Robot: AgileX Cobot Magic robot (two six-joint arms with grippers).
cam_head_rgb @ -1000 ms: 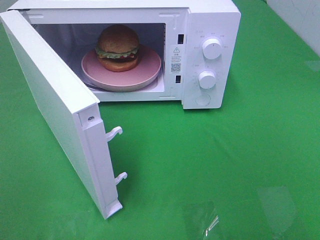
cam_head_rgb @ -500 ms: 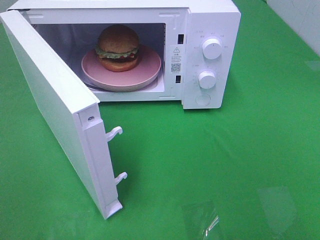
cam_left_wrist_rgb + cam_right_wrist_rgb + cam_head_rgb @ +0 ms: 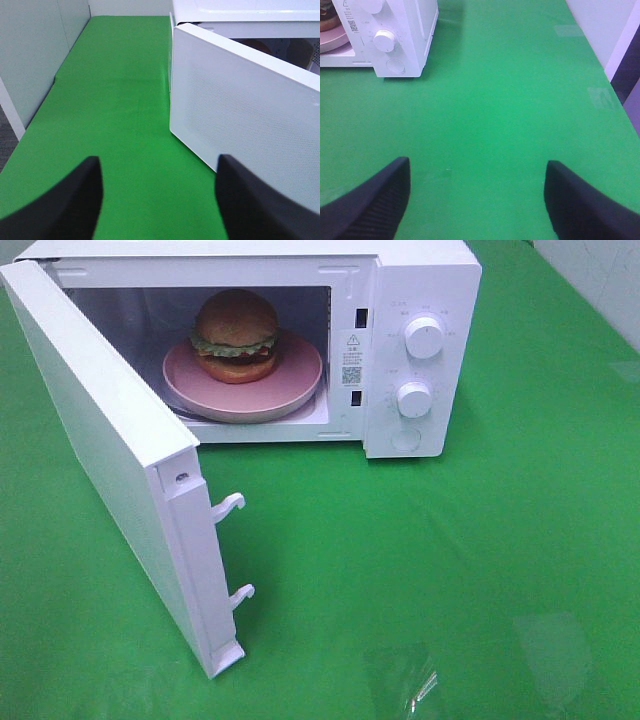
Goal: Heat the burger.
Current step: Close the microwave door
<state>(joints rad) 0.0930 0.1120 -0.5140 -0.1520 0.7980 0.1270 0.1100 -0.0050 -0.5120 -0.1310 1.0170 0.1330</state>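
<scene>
The burger (image 3: 236, 332) sits on a pink plate (image 3: 295, 390) inside the white microwave (image 3: 420, 280). The microwave's door (image 3: 100, 440) is swung wide open toward the front left. Neither gripper shows in the exterior high view. In the left wrist view my left gripper (image 3: 159, 167) is open and empty above the green cloth, with the door's outer face (image 3: 250, 115) just ahead and to one side. My right gripper (image 3: 477, 170) is open and empty too, some way off the microwave's control panel (image 3: 395, 35); the plate's rim (image 3: 330, 41) shows at that frame's edge.
Two white knobs (image 3: 425, 338) (image 3: 414, 399) and a round button (image 3: 406, 439) sit on the panel. Two latch hooks (image 3: 228, 506) (image 3: 243, 594) stick out of the door's edge. A grey wall panel (image 3: 35, 55) borders the cloth beside the left arm. The table edge (image 3: 620, 107) runs beside the right arm.
</scene>
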